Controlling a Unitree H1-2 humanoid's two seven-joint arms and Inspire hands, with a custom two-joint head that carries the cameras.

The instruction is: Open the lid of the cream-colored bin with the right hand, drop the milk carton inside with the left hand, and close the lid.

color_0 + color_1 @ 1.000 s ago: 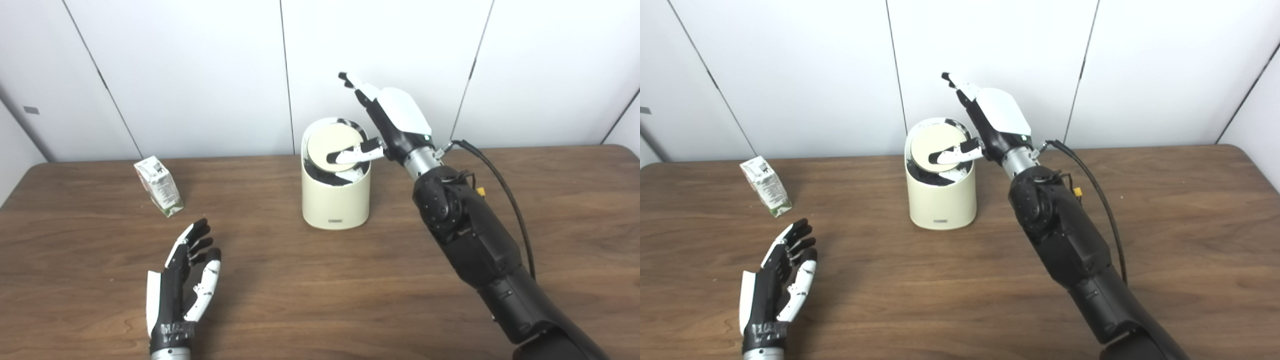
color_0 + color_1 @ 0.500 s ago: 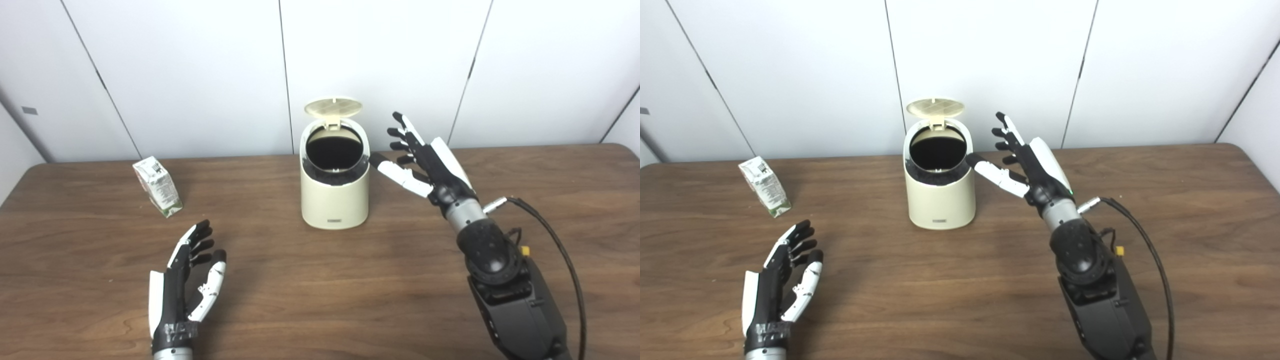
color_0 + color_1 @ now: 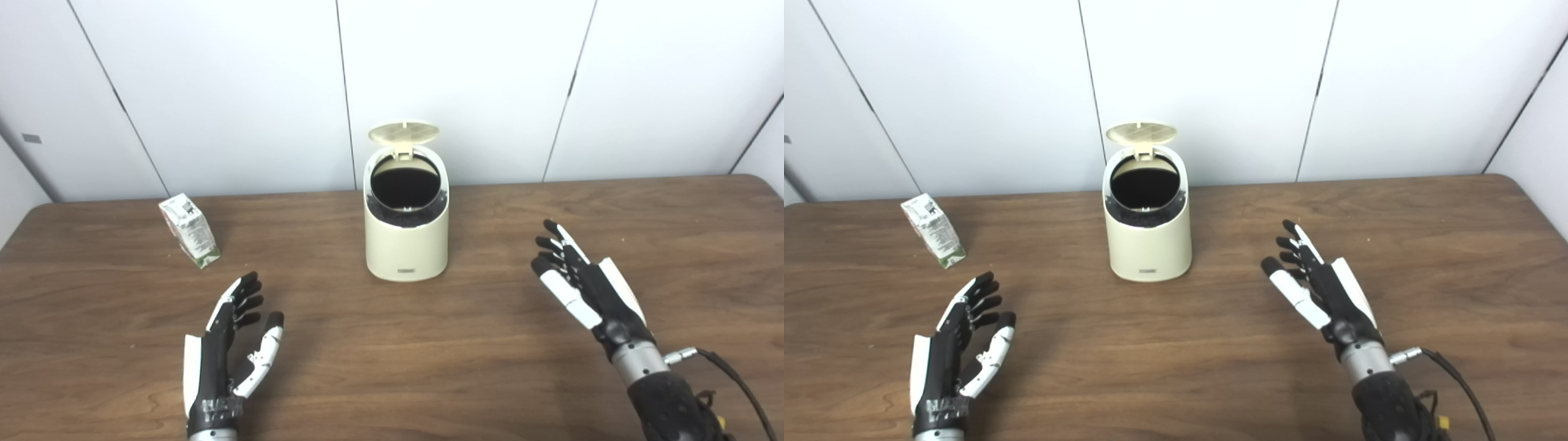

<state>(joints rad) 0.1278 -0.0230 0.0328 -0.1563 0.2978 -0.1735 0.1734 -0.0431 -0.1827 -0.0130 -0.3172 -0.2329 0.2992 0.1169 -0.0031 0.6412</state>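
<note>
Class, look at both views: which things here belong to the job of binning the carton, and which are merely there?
Belong to the job:
bin, cream, open
lid, tipped up at the back
milk carton, on the table to the bin's left
left hand, open, empty
right hand, open, empty

Merely there:
table
wall panels
cable at the right arm

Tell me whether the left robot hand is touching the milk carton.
Apart. The left eye view shows bare table between the open left robot hand and the milk carton, which stands farther back.
</note>
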